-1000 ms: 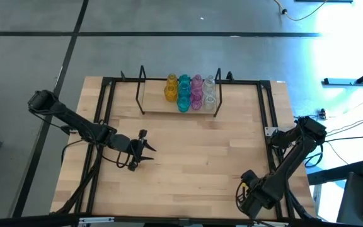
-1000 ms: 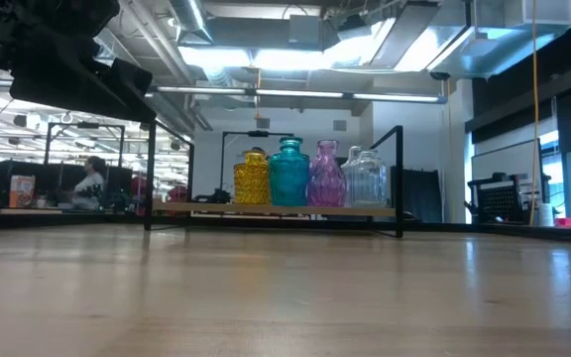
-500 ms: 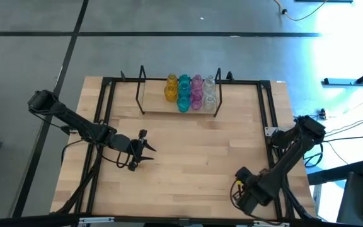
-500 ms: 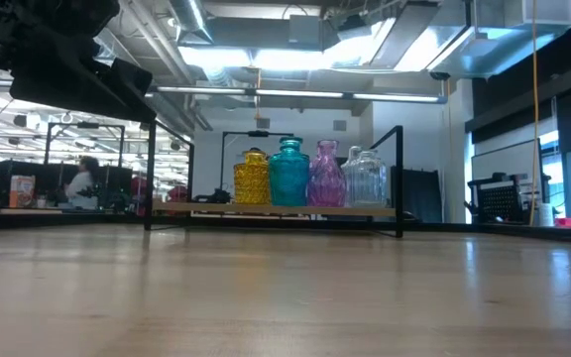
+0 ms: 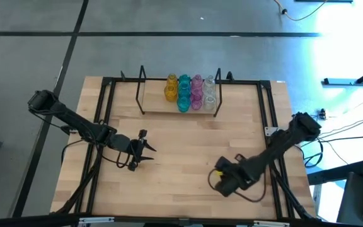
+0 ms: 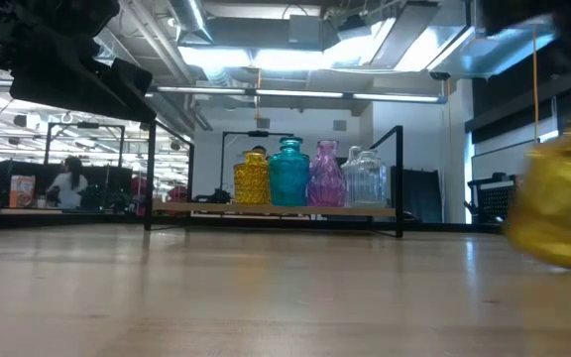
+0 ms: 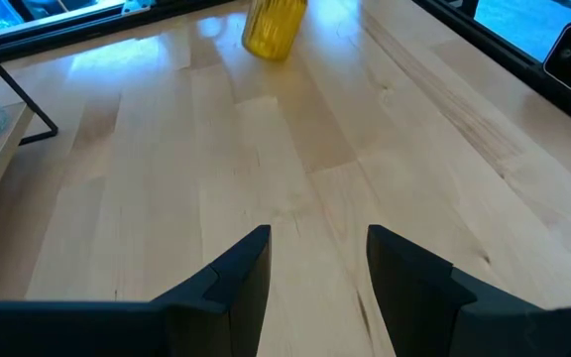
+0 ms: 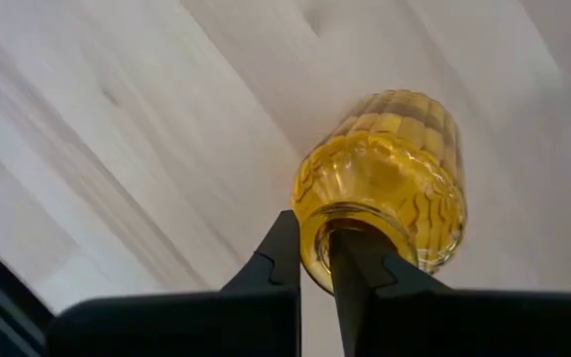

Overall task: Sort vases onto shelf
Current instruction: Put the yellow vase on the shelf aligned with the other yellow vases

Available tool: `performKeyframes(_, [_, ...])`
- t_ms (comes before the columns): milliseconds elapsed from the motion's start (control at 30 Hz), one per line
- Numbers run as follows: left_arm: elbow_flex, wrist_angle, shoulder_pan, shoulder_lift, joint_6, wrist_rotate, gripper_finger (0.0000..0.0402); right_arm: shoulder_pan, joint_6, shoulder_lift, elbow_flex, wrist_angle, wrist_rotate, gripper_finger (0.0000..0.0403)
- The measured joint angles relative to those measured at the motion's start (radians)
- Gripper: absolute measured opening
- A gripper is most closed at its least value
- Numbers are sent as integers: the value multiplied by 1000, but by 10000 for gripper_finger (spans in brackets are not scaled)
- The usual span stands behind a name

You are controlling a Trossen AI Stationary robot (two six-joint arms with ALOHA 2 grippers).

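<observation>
The shelf (image 5: 169, 107) stands at the table's far middle and carries yellow, teal, pink and clear vases (image 5: 188, 91) in a tight group on its board; the low view shows them as a row (image 6: 308, 177). My right gripper (image 5: 223, 181) is over the near right part of the table, shut on a yellow vase (image 8: 385, 178). That vase shows blurred at the right edge of the low view (image 6: 558, 213) and far off in the left wrist view (image 7: 274, 25). My left gripper (image 5: 147, 149) hovers open over the table's left part, with bare wood between its fingers (image 7: 315, 238). My right gripper pinches the yellow vase at its mouth rim (image 8: 315, 243). One finger (image 8: 355, 260) seems to be inside the mouth and the other (image 8: 281, 256) outside. It comes from above, and the body hangs below the fingers, clear of the tabletop.
A black metal frame (image 5: 103, 126) runs along the tabletop's left, far and right sides. Bare wood (image 5: 188, 151) lies between the two grippers and the shelf. Beyond the table the low view shows an office room with a person (image 6: 67, 183) far off.
My right arm has swung from the table's near right corner toward the table's middle, carrying the yellow vase with it. The vase has come into the low view at its right edge.
</observation>
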Motion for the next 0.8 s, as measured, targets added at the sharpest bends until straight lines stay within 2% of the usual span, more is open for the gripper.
performKeyframes(267, [0, 0, 0, 0, 0, 0, 161, -141, -304, 4, -2, 247, 25, 16])
performKeyframes(467, [0, 0, 0, 0, 0, 0, 161, -255, -451, 4, -2, 381, -40, 16])
performKeyframes(800, [0, 0, 0, 0, 0, 0, 161, -403, -560, 21, -2, 412, -154, 17])
